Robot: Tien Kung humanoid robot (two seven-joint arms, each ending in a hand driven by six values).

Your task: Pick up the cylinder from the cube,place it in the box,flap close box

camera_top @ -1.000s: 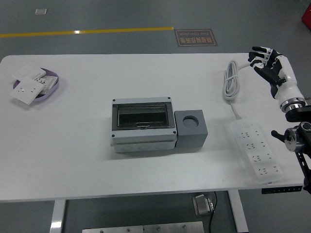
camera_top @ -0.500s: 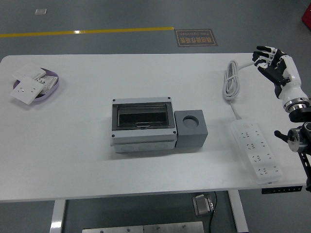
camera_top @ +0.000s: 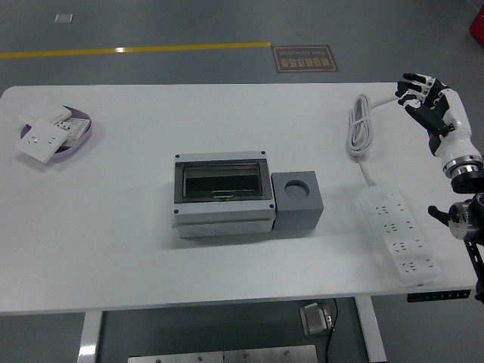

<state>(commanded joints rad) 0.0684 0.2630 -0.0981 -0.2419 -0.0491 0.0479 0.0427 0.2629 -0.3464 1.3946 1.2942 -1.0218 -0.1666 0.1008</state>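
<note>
Right hand [camera_top: 429, 106] empty, well right of cube [camera_top: 297, 201] and box [camera_top: 222, 193]

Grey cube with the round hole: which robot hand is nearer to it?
Right. The right robot hand hovers far right of the grey cube; the left is out of view.

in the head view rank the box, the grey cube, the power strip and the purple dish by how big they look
1. box
2. power strip, long but narrow
3. grey cube
4. purple dish, partly covered by white plates, so its place against the cube is unsure
</note>
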